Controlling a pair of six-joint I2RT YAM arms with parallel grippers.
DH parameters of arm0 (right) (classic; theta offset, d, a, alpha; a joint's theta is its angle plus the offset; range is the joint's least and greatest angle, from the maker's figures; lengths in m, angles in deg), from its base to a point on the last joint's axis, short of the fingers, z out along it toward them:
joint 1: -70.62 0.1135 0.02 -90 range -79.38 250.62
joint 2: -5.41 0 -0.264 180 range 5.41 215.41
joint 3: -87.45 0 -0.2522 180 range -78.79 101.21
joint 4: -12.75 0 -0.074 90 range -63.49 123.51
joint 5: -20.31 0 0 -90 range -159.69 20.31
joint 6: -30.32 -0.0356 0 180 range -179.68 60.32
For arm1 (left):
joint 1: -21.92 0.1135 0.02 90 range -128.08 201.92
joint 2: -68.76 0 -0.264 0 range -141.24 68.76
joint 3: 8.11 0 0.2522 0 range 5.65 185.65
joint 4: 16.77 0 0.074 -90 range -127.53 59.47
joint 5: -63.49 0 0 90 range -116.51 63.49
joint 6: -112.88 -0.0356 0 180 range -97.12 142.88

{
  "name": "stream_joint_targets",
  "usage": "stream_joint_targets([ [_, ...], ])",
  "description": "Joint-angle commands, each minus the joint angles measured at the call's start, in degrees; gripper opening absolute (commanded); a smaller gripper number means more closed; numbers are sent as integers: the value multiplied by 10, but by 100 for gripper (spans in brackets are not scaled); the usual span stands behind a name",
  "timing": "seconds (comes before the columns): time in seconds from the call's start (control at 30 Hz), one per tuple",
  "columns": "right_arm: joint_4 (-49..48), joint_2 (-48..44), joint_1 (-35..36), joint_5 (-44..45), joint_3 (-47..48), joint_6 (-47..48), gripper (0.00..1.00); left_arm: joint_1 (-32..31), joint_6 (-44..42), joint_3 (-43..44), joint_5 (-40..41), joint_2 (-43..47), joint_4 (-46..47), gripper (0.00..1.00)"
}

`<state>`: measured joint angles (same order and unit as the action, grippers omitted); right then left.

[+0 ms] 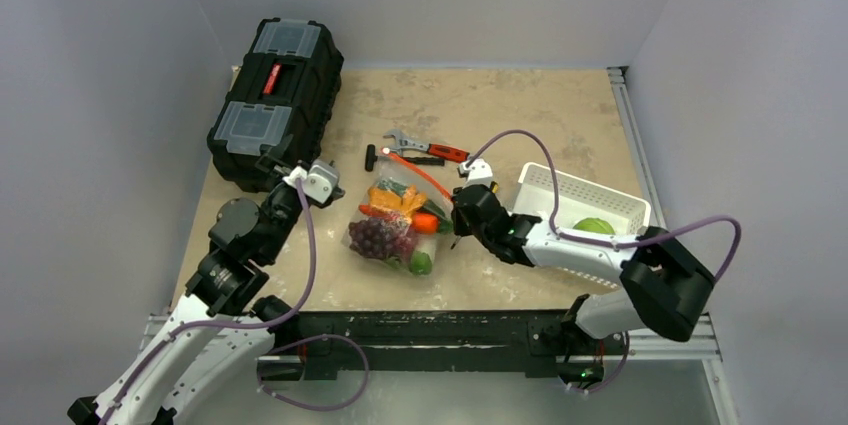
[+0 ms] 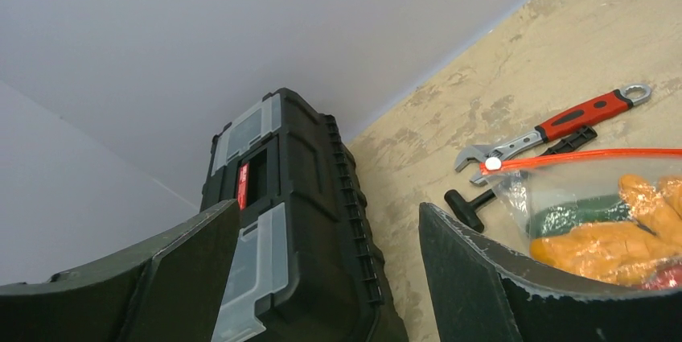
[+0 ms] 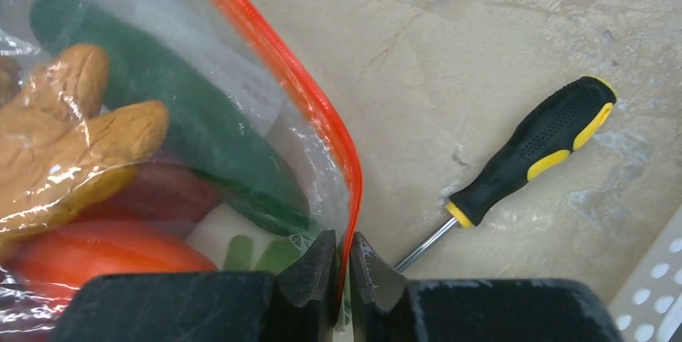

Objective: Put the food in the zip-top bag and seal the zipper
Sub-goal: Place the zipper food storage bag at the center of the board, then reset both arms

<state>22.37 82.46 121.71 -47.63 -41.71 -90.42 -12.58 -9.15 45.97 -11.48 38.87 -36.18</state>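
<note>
Pinching the zipper at its near end with the right jaws, all but closed on the orange strip. Holding the left jaws spread wide and empty near the black toolbox. Flat on the worktop between both arms, the zip-top bag, packed with food. White slider at the strip's far end, beside the wrench. Screwdriver just right of the bag, white basket further right.
</note>
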Motion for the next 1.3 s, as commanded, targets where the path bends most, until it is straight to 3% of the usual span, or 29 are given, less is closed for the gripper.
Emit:
stream_joint_targets([
  [0.0, 40, 39, 0, 48, 58, 39, 13, 3, 15, 28, -10, -6, 2, 81],
  [0.13, 74, 32, -1, 55, 75, 50, 22, 2, 16, 26, -6, -8, 5, 82],
  [0.2, 89, 15, 0, 54, 82, 64, 26, 2, 33, 27, -1, -5, 13, 92],
  [0.3, 125, -18, 0, 55, 100, 82, 51, 1, 67, 31, -4, 1, 20, 100],
  [0.47, 158, -110, 0, 61, 101, 92, 74, 1, 113, 45, -3, 5, 9, 100],
  [0.63, 164, -238, 0, 50, 87, 105, 84, 1, 154, 51, 26, 7, 11, 100],
  [0.8, 191, -330, 0, 64, 102, 115, 99, 1, 178, 49, -2, 6, 12, 100],
  [0.93, 209, -383, 0, 86, 126, 116, 99, 2, 275, 62, 36, -7, 2, 100],
  [1.03, 229, -413, 0, 113, 149, 117, 99, 2, 379, 89, 82, -7, -69, 100],
  [1.27, 249, -484, 0, 132, 195, 140, 99, 2, 520, 148, 70, 33, -220, 99],
])
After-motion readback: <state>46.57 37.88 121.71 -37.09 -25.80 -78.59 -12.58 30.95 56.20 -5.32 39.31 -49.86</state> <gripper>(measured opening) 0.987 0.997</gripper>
